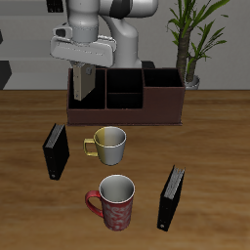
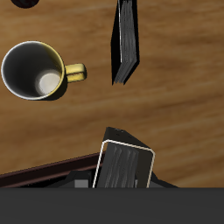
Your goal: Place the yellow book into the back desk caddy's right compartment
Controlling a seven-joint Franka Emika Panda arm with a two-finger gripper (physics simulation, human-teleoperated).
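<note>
No legible text, label, brand, number or sign found on any item in either view; the book covers, mugs and caddy surfaces all appear unmarked.

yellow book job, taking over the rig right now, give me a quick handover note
Gripper: shut on the yellow book, holding it upright above the back desk caddy.
Book: hangs over the caddy's end section below the gripper, which looks like the right compartment; the wrist view shows its lower edge at the caddy's rim. Whether it is already partly inside, I cannot tell.
Done: book picked up and carried to the caddy.
Left: lower it fully into the compartment, open the gripper, pull away.
</note>
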